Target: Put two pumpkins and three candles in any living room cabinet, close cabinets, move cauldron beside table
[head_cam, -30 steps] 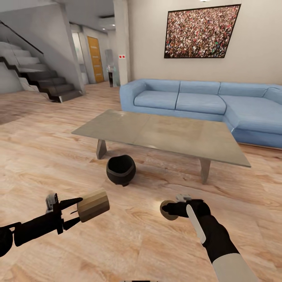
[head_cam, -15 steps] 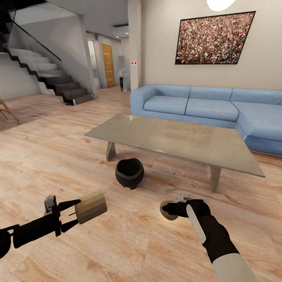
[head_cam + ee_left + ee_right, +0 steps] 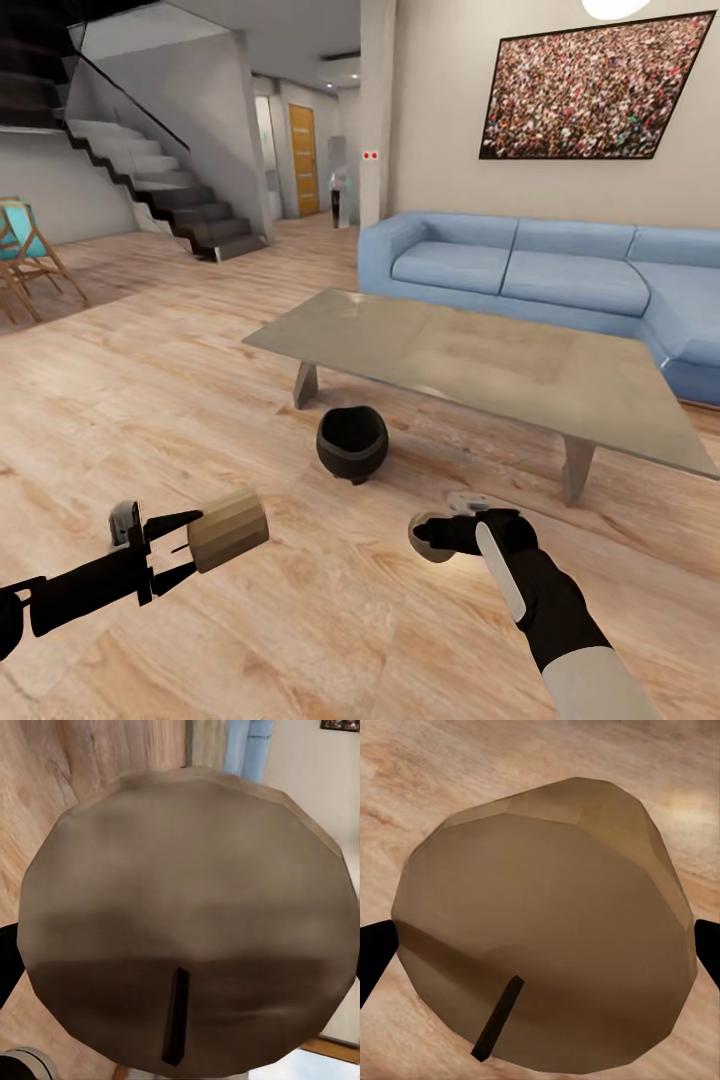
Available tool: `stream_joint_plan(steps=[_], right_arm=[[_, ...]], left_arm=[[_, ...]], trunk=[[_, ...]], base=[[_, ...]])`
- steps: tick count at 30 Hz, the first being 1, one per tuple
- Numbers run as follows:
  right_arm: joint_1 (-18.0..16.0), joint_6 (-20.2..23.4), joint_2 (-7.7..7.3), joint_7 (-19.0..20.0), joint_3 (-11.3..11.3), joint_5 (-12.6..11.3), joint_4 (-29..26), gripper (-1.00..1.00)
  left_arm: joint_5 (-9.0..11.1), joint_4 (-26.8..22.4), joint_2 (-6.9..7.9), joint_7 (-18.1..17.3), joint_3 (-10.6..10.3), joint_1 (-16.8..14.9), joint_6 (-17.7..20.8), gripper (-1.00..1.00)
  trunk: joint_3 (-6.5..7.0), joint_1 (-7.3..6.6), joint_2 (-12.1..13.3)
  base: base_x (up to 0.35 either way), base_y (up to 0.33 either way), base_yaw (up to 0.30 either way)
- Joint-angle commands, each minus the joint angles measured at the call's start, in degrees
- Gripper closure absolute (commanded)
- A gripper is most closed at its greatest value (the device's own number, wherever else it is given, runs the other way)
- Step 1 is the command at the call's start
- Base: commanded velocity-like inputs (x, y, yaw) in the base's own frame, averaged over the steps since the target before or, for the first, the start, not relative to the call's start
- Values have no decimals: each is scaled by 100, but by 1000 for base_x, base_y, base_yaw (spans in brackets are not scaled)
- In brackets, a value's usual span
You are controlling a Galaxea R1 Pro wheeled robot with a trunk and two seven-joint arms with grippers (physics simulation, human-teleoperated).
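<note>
Candles, two of them, ride in the pincers above the wood-plank floor (image 3: 330,620). Far left of the head view: a wooden chair (image 3: 25,260) with a turquoise seat, then the dark staircase (image 3: 170,200) rising to the upper left. Left pincer (image 3: 195,545) at lower left, black fingers clamped on either side of a tan candle (image 3: 228,530) lying on its side, banded light to dark; in the left wrist view this candle's flat end (image 3: 187,922) faces the camera with a short black wick (image 3: 175,1017). Centre: cauldron (image 3: 352,443), matte black, mouth open upward, standing on the floor just beside the near left leg of the table (image 3: 480,355) and in front of its edge. Table top grey, glossy, bare. Right of centre, low: right pincer (image 3: 432,536) closed on a second candle (image 3: 428,535), mostly hidden by the hand in the head view, so the contact is hard to judge there; the right wrist view shows the candle's end (image 3: 547,930) with its wick (image 3: 497,1018), and black fingertips (image 3: 375,952) at both sides. Behind the table: blue corner sofa (image 3: 540,265) along the wall, a crowd picture (image 3: 590,85) hung above it.
</note>
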Motion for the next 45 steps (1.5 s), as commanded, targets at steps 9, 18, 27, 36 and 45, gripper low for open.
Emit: stream_joint_plan(steps=[9, 18, 27, 36, 45], right_arm=[[-2, 24, -6, 32, -21, -27, -6, 100], [-2, 8, -17, 49, -39, -30, -6, 100], [-2, 8, -16, 58, -43, -36, -6, 100], [-2, 21, -9, 47, -12, -27, -6, 100], [-2, 16, -16, 60, -36, -35, -107, 100]], left_arm=[[25, 1, 0, 24, 3, -4, 21, 100], [25, 1, 0, 24, 3, -4, 20, 100], [25, 1, 0, 24, 3, -4, 20, 100], [25, 1, 0, 24, 3, -4, 18, 100], [25, 1, 0, 24, 3, -4, 14, 100]], trunk=[[92, -200, 360], [247, -397, 721], [408, -595, 1082], [389, -595, 1082], [477, -727, 1323]], base=[[0, 0, 154], [0, 0, 11], [0, 0, 7], [0, 0, 227], [0, 0, 141]])
